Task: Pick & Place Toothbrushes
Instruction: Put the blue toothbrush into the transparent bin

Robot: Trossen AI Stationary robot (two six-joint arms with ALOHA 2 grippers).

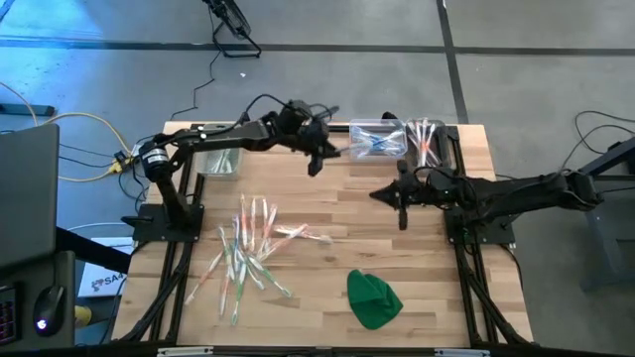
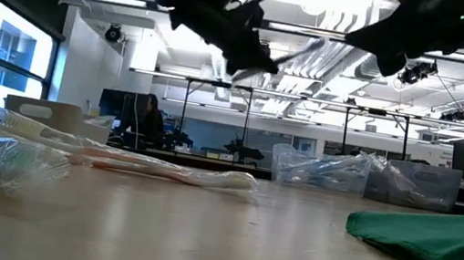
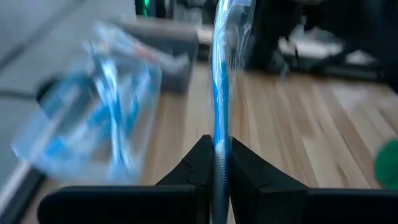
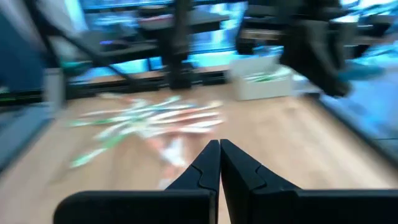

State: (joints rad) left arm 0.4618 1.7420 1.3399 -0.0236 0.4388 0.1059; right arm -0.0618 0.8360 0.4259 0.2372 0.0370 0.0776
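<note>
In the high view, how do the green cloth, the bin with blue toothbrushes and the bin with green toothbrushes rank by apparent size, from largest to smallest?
1. green cloth, the largest patch.
2. bin with blue toothbrushes and bin with green toothbrushes: they look about alike, and the left arm covers part of the latter, so I do not rank them.

Toothbrush pile [image 1: 253,248] left of cloth lump [image 1: 373,298]; bins [image 1: 402,139] at table's [image 1: 417,228] far edge.

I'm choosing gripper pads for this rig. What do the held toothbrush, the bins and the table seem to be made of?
Blue toothbrush clamped in the left gripper: looks like plastic inside a glossy clear wrapper that crinkles and glints. Bin at the table's far edge: clear, seemingly rigid plastic, contents showing through. Table: pale wooden planks with visible grain, matte finish.
</note>
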